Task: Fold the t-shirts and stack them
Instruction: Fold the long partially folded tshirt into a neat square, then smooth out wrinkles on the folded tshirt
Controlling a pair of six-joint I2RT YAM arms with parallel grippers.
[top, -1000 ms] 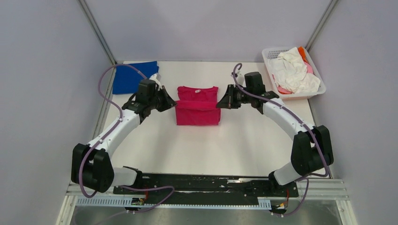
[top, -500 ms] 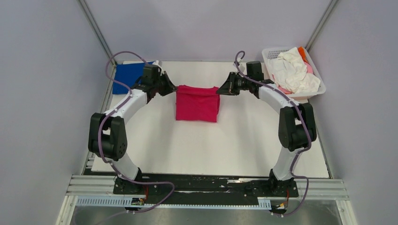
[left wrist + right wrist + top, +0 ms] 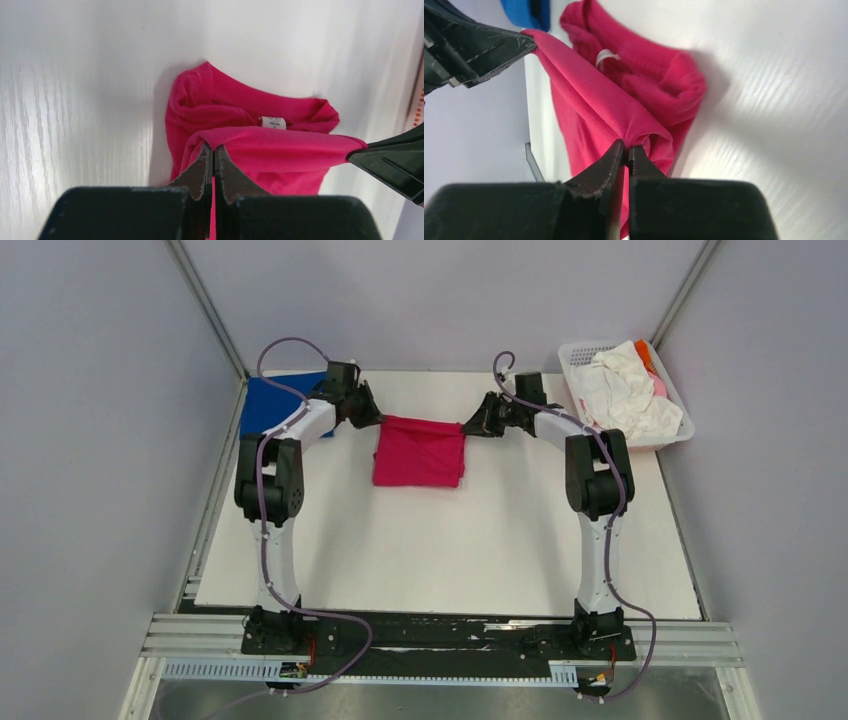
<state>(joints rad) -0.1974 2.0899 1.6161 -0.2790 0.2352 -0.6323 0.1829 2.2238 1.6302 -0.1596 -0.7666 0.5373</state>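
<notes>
While both arms [image 3: 312, 420] [image 3: 550, 426] stretch forward, jaws pinch the magenta t-shirt [image 3: 418, 455].

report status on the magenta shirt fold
Left end effector, right end effector shut on magenta shirt. Edge taut between them, lifted. Blue shirt, basket off to the sides.

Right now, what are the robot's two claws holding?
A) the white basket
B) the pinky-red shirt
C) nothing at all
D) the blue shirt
B: the left gripper and the right gripper are each pinched shut on a corner of the magenta-red t-shirt, whose top edge is stretched between them.
</notes>
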